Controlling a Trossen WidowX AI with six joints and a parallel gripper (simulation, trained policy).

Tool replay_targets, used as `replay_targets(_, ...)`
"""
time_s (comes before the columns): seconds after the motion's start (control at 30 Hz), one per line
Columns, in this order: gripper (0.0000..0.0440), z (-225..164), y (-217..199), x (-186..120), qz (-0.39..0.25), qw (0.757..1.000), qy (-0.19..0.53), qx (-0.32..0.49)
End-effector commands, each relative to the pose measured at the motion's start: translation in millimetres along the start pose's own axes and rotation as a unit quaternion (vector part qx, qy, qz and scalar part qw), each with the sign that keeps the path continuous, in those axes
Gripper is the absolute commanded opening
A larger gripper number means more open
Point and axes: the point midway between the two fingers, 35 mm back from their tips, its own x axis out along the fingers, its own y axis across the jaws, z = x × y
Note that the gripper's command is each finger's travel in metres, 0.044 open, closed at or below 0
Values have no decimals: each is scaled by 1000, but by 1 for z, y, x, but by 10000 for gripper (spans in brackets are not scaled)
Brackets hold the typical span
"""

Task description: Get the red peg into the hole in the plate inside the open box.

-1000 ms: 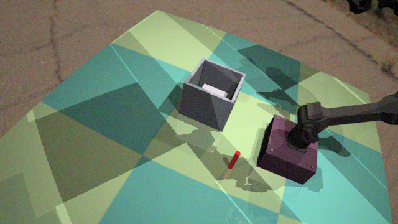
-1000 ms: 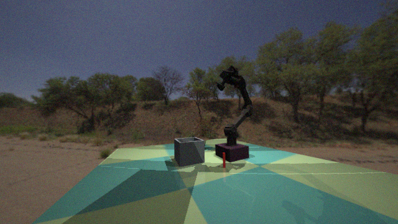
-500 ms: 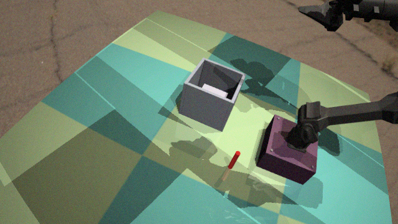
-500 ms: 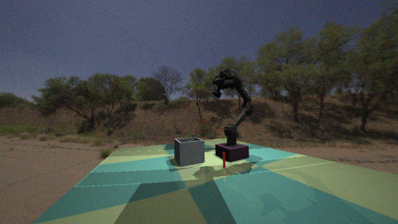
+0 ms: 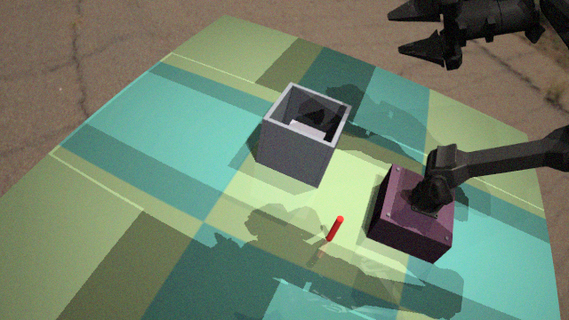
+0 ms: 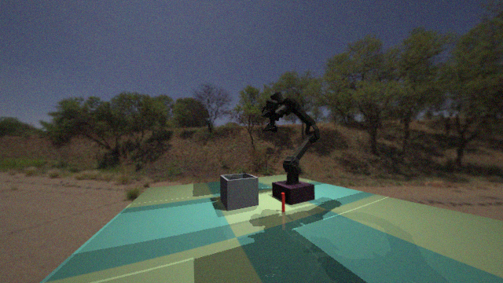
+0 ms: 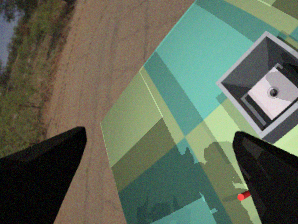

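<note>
Standing upright on the patterned table (image 5: 178, 178) (image 6: 165, 232) (image 7: 200, 85), the red peg (image 5: 334, 228) (image 6: 283, 202) (image 7: 243, 196) waits well below the raised gripper (image 5: 415, 33) (image 6: 269, 119) (image 7: 160, 136), its fingers spread wide and holding nothing; the wrist view puts the peg toward the right-hand finger, apart from the open box (image 5: 289, 151) (image 6: 240, 194) (image 7: 240, 102).

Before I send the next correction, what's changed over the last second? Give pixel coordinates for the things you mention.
The gripper (image 5: 393, 33) (image 6: 269, 126) (image 7: 160, 136) has come down and swung further out over the table, still holding nothing; it is open now. The red peg (image 5: 334, 228) (image 6: 283, 202) (image 7: 243, 196), the box (image 5: 289, 151) (image 6: 240, 193) (image 7: 240, 106) and the arm's base (image 5: 406, 249) (image 6: 300, 194) stayed put.
</note>
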Motion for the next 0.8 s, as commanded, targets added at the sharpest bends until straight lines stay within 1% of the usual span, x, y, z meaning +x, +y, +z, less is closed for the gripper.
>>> replay_targets(0.0,440,-5,-10,17,-28,999,25,31)
replay_targets(0.37,440,-29,-20,57,-94,985,100,107)
replay_targets(0.77,440,-68,-13,85,-151,955,168,190)
